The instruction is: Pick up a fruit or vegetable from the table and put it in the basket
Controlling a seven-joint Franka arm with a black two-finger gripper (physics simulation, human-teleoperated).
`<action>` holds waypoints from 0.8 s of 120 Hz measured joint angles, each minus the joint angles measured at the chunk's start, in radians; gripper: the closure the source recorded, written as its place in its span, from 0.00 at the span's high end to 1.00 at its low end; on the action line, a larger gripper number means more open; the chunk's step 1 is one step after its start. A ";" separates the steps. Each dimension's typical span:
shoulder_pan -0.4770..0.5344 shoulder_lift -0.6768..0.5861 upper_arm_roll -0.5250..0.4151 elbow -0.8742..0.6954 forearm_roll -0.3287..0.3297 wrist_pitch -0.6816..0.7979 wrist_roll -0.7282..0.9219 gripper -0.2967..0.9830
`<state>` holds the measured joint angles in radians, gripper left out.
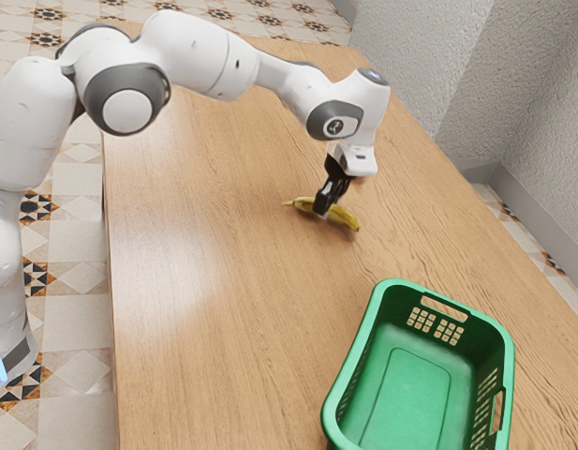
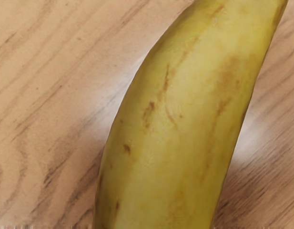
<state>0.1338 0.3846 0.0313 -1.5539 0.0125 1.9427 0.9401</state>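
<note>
Black and pointing downward, the gripper (image 1: 325,204) is at the middle of the banana (image 1: 344,218) in the exterior view, covering part of it. Whether it has closed on the fruit cannot be made out. The yellow banana lies across under the hand, its thin stem end toward the exterior view's left. In the wrist view the banana (image 2: 175,124) is large and close, with brown marks on its peel. The green basket (image 1: 357,333) stands on the table, toward the exterior view's lower right, apart from the banana.
The wooden table (image 1: 214,309) runs beneath the arm and basket. The basket's slotted walls rise above the tabletop, and its inner floor (image 1: 410,398) is bare. A grey textured wall (image 1: 513,75) stands beyond the table's far side.
</note>
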 joint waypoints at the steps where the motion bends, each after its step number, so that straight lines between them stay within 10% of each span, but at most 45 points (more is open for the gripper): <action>1: 0.000 -0.002 0.000 0.001 0.000 -0.002 -0.001 0.37; 37: -0.031 -0.111 -0.030 0.009 0.005 -0.090 -0.042 0.37; 96: -0.043 -0.201 -0.365 0.008 0.052 -0.204 -0.122 0.36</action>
<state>0.0904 0.1838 -0.3338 -1.5460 0.0641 1.7383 0.8180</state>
